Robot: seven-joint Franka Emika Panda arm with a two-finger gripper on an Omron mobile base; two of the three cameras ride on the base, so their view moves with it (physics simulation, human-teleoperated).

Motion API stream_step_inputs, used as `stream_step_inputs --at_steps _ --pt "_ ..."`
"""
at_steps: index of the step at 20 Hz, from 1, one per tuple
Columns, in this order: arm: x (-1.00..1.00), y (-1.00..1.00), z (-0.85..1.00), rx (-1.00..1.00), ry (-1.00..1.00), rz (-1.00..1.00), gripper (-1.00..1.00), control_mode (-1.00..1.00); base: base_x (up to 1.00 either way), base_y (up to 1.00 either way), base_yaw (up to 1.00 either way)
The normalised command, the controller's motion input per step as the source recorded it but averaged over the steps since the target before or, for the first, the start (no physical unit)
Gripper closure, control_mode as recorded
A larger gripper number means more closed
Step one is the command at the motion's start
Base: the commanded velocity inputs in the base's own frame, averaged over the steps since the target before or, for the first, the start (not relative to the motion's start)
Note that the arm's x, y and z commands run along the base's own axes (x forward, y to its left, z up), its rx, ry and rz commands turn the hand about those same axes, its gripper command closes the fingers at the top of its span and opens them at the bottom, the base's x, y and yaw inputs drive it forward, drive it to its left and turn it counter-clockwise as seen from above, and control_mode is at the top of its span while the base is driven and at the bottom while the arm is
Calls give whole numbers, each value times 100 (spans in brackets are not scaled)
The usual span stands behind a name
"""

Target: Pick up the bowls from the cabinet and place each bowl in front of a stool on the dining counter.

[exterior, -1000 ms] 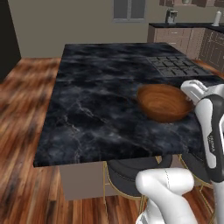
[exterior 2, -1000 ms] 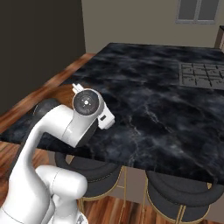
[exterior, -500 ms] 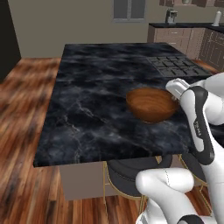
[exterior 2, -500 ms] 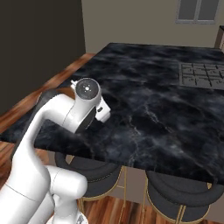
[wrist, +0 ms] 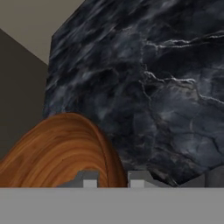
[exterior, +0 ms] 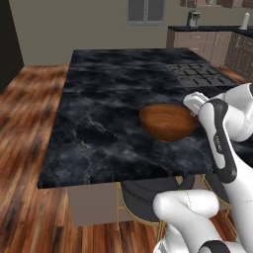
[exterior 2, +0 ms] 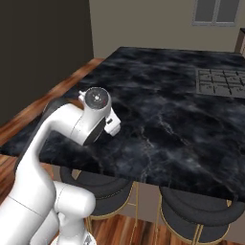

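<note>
The reddish-brown wooden bowl (exterior: 167,122) hangs just above the black marble dining counter (exterior: 104,113), near its front right edge, opening upward. My gripper (exterior: 191,112) holds it by the right side of its rim. In the hand view my gripper (wrist: 113,180) is shut on the bowl's (wrist: 57,153) rim, one fingertip (wrist: 89,179) inside and the other outside, with the dining counter (wrist: 153,87) below. In the right base view my arm (exterior 2: 91,119) hides the bowl. The cabinet is out of view.
A black gas cooktop (exterior: 200,74) is set in the counter's far right part. Dark round stools (exterior 2: 191,215) stand under the near edge, one (exterior: 148,197) right below the bowl. A back worktop with a coffee machine (exterior: 193,19) lies beyond. Wood floor surrounds the island.
The bowl has moved left and slightly down toward the counter. It has also turned from showing its rounded outside to opening upward. The wrist has swung with it.
</note>
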Motion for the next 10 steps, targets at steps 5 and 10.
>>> stream_step_inputs --at_steps 5,10 --pt "-3 0 -9 0 -4 0 100 -100 0 0 0" --pt "0 -2 -6 0 -7 0 100 -100 0 0 0"
